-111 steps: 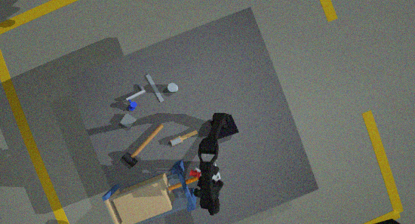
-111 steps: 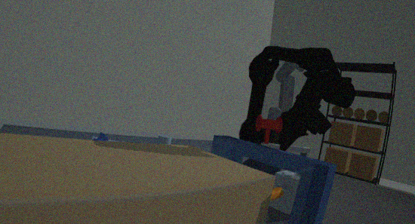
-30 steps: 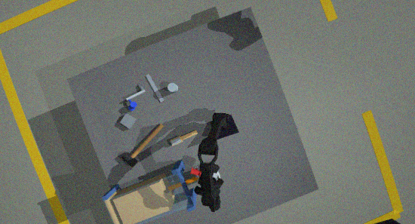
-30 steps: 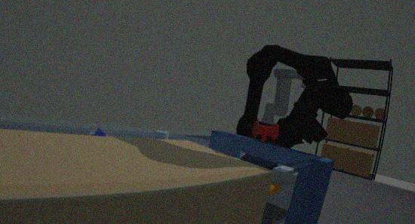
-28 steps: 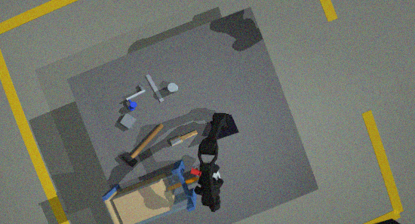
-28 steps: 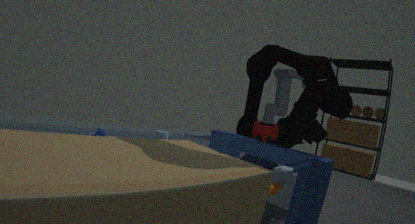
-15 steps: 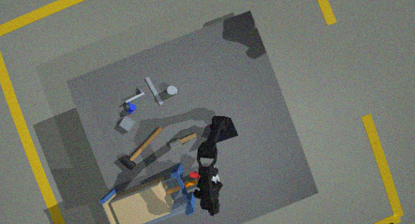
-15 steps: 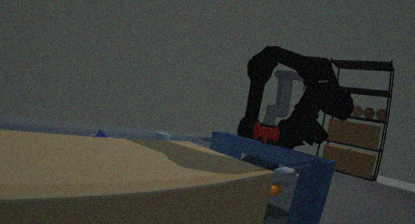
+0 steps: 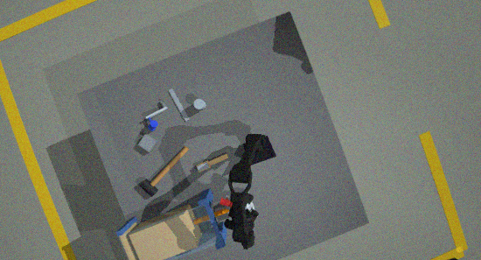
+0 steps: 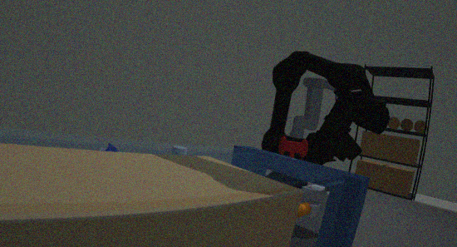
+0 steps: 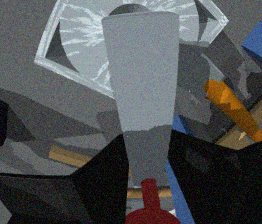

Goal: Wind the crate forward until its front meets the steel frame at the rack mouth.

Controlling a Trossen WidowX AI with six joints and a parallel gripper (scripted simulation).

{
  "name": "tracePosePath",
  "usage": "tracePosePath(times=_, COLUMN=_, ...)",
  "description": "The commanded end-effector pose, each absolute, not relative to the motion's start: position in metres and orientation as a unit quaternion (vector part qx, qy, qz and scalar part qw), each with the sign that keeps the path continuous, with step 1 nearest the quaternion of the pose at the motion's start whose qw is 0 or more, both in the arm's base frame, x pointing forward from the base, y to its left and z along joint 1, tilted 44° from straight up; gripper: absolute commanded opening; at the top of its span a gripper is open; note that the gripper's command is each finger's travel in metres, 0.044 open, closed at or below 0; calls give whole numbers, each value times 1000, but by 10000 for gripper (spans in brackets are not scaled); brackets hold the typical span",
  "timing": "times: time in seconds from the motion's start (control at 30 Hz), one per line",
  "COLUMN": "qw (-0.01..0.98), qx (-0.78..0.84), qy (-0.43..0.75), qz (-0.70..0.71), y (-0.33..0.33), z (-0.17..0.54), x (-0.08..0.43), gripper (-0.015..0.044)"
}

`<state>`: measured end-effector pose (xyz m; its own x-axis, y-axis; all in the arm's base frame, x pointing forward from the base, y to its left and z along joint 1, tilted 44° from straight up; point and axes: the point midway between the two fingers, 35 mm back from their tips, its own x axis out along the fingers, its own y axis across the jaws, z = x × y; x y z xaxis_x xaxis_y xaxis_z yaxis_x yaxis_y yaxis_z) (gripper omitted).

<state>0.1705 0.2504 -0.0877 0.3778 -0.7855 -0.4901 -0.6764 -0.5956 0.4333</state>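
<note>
My gripper (image 11: 144, 137) is shut on a grey bar (image 11: 142, 75), seemingly the arm of the winch handle. A red knob (image 11: 151, 215) (image 10: 292, 147) (image 9: 225, 202) shows below the bar in the wrist view. The winch (image 11: 79, 37) has a pale round top in a square frame; the bar passes in front of it. Its hole is partly cut off, and whether the key sits in it cannot be told. The tan crate (image 9: 153, 235) (image 10: 83, 185) lies behind the blue frame (image 9: 220, 240) (image 10: 341, 214), with a gap between them. An orange rod (image 9: 214, 216) (image 11: 232, 107) runs forward from the crate.
A mallet (image 9: 168, 167) and a wooden-handled tool (image 9: 218, 160) lie beside the cubby. Farther back are a grey block (image 9: 147, 143), a blue-knobbed rod (image 9: 152, 124), a flat grey bar (image 9: 178, 104) and a round grey piece (image 9: 199, 104).
</note>
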Motion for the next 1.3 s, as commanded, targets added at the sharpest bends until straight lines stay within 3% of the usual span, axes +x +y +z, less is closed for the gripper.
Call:
tracePosePath(times=0.0, qw=83, qx=827, qy=-441, qz=-339, y=249, z=-88, x=171, gripper=0)
tracePosePath(times=1.27, qw=83, qx=827, qy=-441, qz=-339, y=246, z=-92, x=171, gripper=0)
